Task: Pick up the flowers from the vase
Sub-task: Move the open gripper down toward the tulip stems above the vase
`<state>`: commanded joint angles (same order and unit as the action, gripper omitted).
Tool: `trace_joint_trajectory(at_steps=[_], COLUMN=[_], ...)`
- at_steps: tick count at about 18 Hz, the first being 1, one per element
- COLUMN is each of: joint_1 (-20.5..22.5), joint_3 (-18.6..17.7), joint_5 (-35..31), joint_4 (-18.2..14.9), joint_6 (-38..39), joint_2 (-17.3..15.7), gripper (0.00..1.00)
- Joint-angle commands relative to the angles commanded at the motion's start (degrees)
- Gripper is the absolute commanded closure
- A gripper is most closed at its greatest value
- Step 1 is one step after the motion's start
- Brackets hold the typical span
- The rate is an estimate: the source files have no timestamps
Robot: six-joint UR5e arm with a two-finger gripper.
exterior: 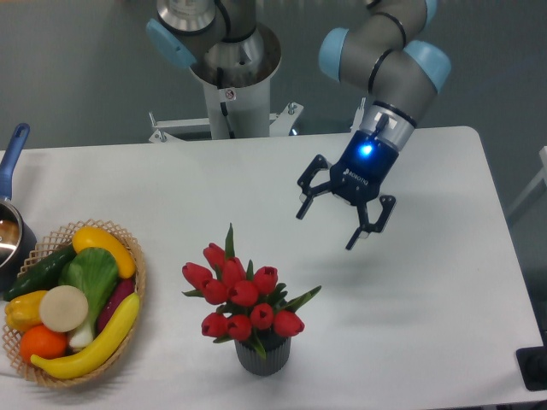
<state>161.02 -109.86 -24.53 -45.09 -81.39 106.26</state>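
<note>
The flowers (242, 295), a tight bunch of red tulip buds with green leaves, stand upright in the vase (263, 354), a small dark grey ribbed pot near the table's front edge. My gripper (327, 229) hangs above the table, up and to the right of the bunch, well apart from it. Its fingers are spread wide and hold nothing. A blue light glows on its wrist.
A woven basket (137, 282) of yellow, green and orange vegetables sits at the front left. Behind it at the left edge stands a blue-handled saucepan (12, 226). The arm's base column (231, 77) rises behind the table's far edge. A dark object (534, 367) sits at the front right corner.
</note>
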Motion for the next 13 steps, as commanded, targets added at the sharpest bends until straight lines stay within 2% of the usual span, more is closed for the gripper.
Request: trace_joint_trajectory(at_steps=[3,7,13], joint_1=[-1.1,-2.9,-4.6], joint_3=[2.0,3.6,8.7], joint_5=[2.1,2.8,5.9], joint_4=[0.0,0.0,0.0], joint_6=[-0.1,0.0,0.1], joint_2=[3.1,5.1,9.8], gripper=[0.0,0.0,0.0])
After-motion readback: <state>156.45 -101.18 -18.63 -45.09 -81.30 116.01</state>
